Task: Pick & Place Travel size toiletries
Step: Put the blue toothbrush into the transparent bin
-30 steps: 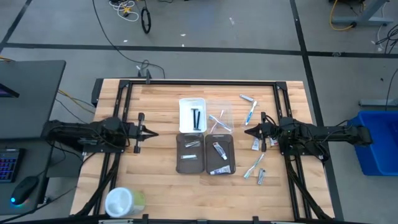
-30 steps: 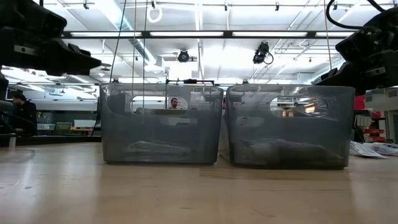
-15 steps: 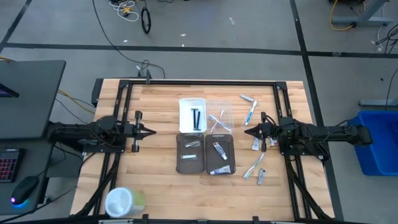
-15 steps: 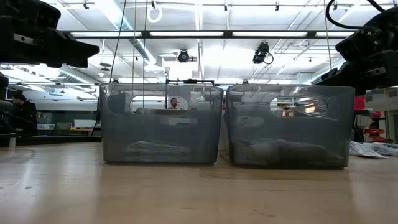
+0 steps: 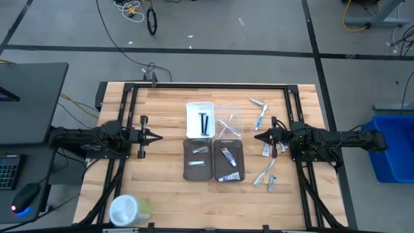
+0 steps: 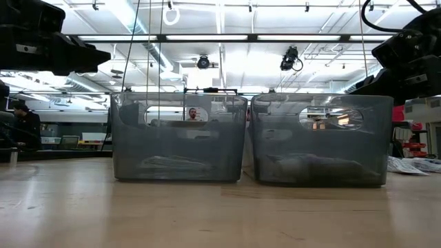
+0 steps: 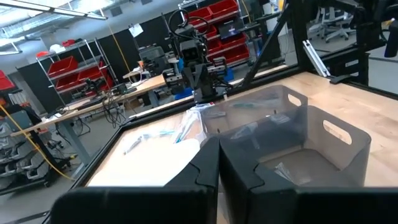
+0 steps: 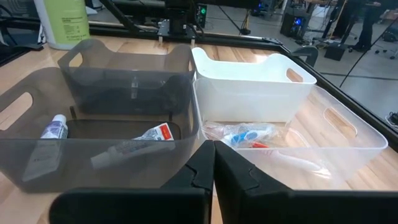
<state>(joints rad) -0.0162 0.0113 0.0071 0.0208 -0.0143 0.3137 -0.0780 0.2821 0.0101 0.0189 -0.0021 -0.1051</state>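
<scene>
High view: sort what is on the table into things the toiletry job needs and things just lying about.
For the job:
- loose tubes and toothbrushes on the wood by the right pincer
- tubes in the grey trays
- black sticks in the white tray
- toothbrushes in the clear tray

Just lying about:
- round white-and-green container

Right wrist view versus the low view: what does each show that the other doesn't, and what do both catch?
Only the right wrist view shows the white tray, the clear tray holding toothbrushes, and the tubes lying in a grey tray.

Only the low view shows the ceiling lights.

Both show the two grey trays side by side on the wooden table.
</scene>
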